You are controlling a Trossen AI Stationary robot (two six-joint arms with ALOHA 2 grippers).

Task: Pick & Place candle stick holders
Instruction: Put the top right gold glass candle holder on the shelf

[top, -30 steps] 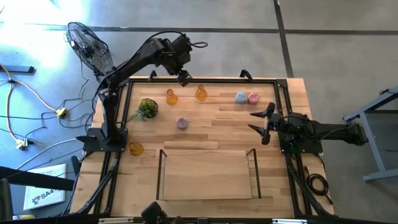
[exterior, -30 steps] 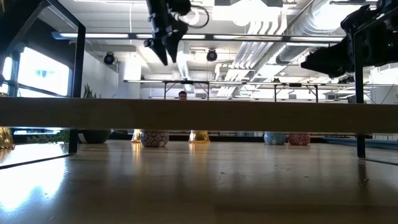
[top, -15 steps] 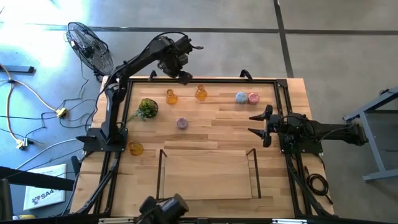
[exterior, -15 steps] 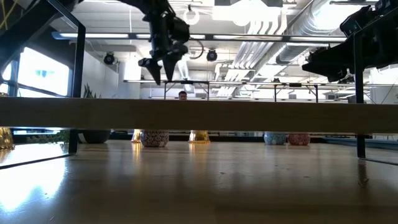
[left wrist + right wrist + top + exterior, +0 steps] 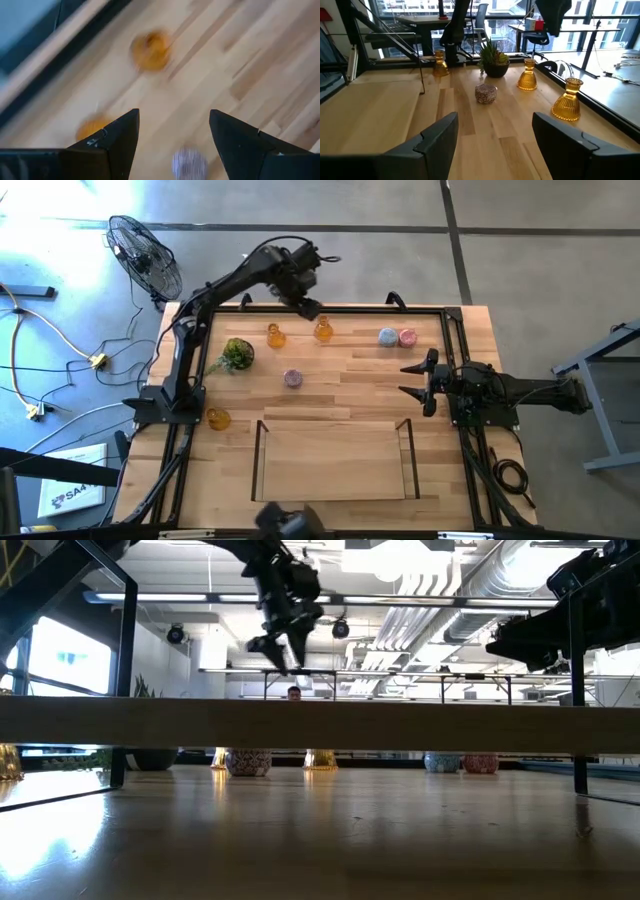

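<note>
High view: the left gripper (image 5: 310, 308) hangs above the far edge of the surface (image 5: 340, 395), its jaws apart and gripping nothing. Just beside the jaws, toward the near side, stands 1 amber holder (image 5: 323, 330); a 2nd amber holder (image 5: 275, 336) is near it, farther toward the left arm's base. The purple holder (image 5: 292, 379) sits nearer the middle of the surface, and the 3rd amber holder (image 5: 218, 419) is well apart from the jaws, by the left arm's base. The green plant ball (image 5: 237, 353) lies between the 2nd and 3rd amber holders. The right gripper (image 5: 417, 383) waits at the right side, jaws parted and empty, pointing across the surface. The pale blue holder (image 5: 387, 337) and the pink holder (image 5: 407, 337) touch or nearly touch each other, near those jaws toward the far edge. The tray (image 5: 333, 462), holding nothing, lies at the near side, between the 2 arms.

Low view: the left jaws hang high above the row of holders; none is touched.

Left wrist view: the 2 dark fingers (image 5: 120, 137) stand apart with the purple holder in view between them, below. 2 blurred amber holders and the purple one lie ahead of and below the jaws.

Right wrist view: the fingers (image 5: 437, 137) are spread; the purple holder stands ahead of the gap, the 3 amber ones and the plant beyond.
</note>
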